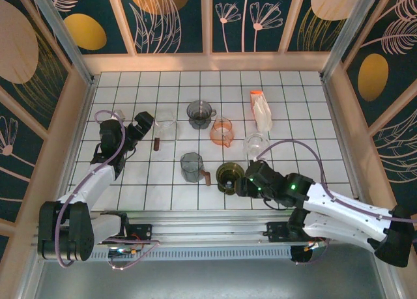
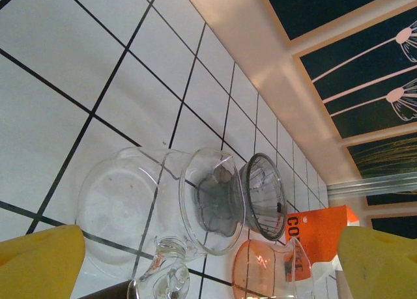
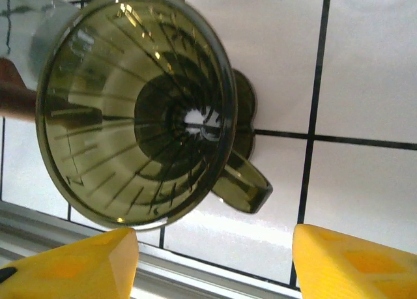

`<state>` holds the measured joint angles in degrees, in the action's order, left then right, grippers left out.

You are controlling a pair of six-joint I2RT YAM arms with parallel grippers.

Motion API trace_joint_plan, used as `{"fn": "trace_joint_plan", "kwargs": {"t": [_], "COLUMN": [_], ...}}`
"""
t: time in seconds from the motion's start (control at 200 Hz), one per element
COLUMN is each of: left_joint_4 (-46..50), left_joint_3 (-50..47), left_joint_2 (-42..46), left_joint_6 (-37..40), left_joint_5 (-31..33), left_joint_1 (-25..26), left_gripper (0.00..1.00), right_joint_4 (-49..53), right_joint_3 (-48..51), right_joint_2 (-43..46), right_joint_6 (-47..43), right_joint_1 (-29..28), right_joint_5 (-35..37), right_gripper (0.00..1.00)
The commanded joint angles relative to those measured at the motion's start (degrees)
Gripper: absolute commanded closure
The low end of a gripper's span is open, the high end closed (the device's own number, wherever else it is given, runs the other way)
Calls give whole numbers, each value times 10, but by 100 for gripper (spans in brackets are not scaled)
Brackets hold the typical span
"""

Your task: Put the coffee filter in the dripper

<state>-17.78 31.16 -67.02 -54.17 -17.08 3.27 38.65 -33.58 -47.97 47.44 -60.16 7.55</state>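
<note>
Well, the right gripper stands with its yellow fingers parted and nothing between them, hovering just short of the olive-green dripper. From the wrist camera that dripper, ribbed inside, sits at twelve o'clock of the fingers, its loop handle jutting toward four o'clock. Seen from above, it rests on the white tiled table at nine o'clock of the gripper, near the front edge, with a smoky grey mug just beside it at its own nine o'clock. Across the table the left gripper is splayed wide, clasping nothing, and points at a clear glass jug. Toward three o'clock of that jug, from above, stand a grey dripper, an orange cup and an orange-topped packet.
</note>
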Motion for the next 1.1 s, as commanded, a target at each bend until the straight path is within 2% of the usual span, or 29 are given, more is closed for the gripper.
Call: {"fn": "trace_joint_plan", "kwargs": {"t": [0.0,0.145,0.45,0.61,0.871,1.096], "left_joint_4": [-7,-4,-5,-5,-4,-3], "left_joint_3": [-5,-4,-2,-2,-3,-4], "left_joint_2": [4,3,-4,-4,-5,-6], "left_joint_6": [-3,-3,-3,-2,-3,-2], "left_joint_5": [9,10,8,7,8,8], "left_joint_1": [-3,-3,-3,-3,-3,-3], "left_gripper": [1,1,1,1,1,1], "right_joint_4": [23,22,-15,-64,-153,-176], "right_joint_3": [9,12,-2,9,9,16], "right_joint_2": [-13,-38,-103,-102,-128,-141], "right_joint_6": [17,17,-1,-46,-125,-131], "right_joint_1": [-21,-35,-26,-4,-2,-2], "right_joint_5": [31,47,82,78,49,43], "right_gripper": [39,36,29,29,31,31]}}
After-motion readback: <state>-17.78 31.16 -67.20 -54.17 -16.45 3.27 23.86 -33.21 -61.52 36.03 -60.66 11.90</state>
